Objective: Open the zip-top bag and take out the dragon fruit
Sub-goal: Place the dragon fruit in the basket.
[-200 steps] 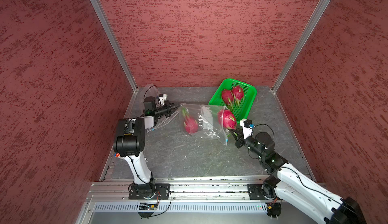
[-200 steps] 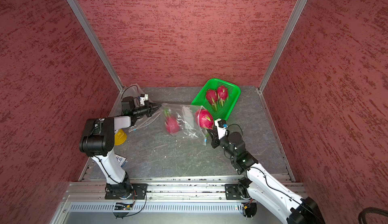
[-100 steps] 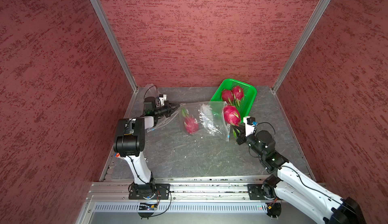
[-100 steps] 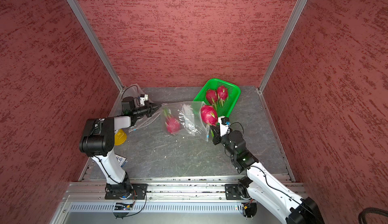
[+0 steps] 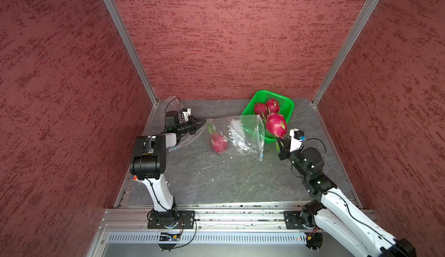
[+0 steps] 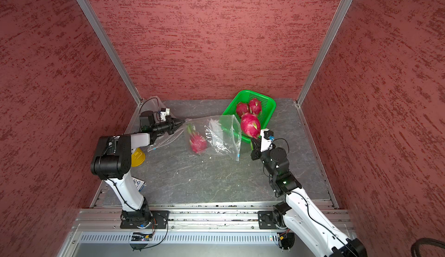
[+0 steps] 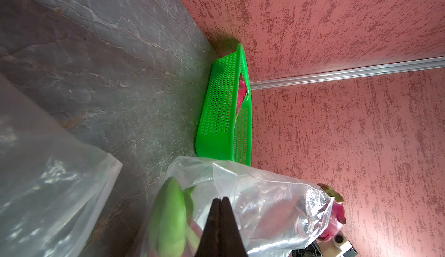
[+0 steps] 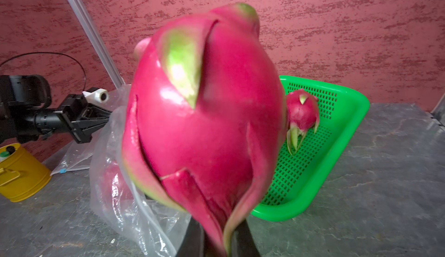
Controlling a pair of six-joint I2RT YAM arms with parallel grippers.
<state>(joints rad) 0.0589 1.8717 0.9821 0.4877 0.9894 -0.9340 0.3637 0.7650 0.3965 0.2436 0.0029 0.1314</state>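
Count: four oval dragon fruits, magenta skin, green-tipped scales.

Fruit 1 (image 5: 261, 110) and fruit 2 (image 5: 273, 105) lie side by side in the green perforated plastic basket (image 5: 290, 105), upper right of centre in both top views.

Fruit 3 (image 5: 276, 125) is out of the bag and off the bench, carried just beside the basket's near edge; whether it hangs over the rim I cannot tell.

Fruit 4 (image 5: 218, 143) lies inside the clear zip-top plastic bag (image 5: 243, 135), left of frame centre, near the bag's closed end; the bag rests on the grey stone-patterned bench (image 5: 216, 183), its blue slider corner toward the right.

Judgement: the opening step is done; three of four fruits are clear of the bag, so the task is roughly three quarters through; what is left is to put fruit 3 in the basket and then fetch fruit 4.

Right arm: rises from the lower right of the frame, forearm angled inward; right end effector (image 5: 280, 143) points nearly level, clamped on the leafy base of fruit 3, which stands above it; the wrist view shows dark fingers (image 8: 243, 241) either side of the scales.

Left arm: elbow raised at centre left, forearm stretched level toward centre; left end effector (image 5: 201, 124) has its fingers pressed together on the bag's film at its upper left corner, holding that edge up off the bench; the wrist view shows film gathered at the tips.

Other: a second flat clear bag (image 5: 183, 142) lies under the left forearm; a yellow can (image 6: 138, 157) sits by the left arm.
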